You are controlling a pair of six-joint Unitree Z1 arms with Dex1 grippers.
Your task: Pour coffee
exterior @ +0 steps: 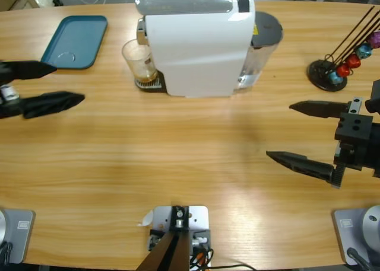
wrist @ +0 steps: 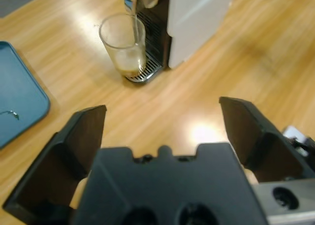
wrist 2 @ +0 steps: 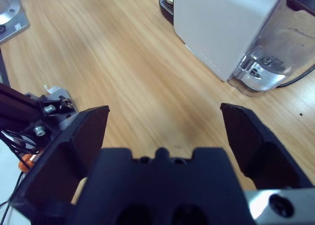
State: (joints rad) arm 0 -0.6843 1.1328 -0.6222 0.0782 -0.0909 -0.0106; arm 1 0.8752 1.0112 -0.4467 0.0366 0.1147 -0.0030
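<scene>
A thin pale yellow-brown layer of coffee (wrist: pixel 129 66) lies in a clear glass tumbler (exterior: pixel 139 61) on the drip grate of the white machine (exterior: pixel 199 45), while the left gripper (exterior: pixel 54 83) and right gripper (exterior: pixel 285 132) hover over the counter (exterior: pixel 178 158), jaws spread wide, holding nothing.

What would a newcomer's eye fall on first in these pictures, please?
The big white coffee machine at the table's far middle, with a clear glass tumbler on its drip tray holding a thin layer of coffee. Next, the open left gripper and right gripper flanking it, both empty. A teal tray lies far left.
</scene>
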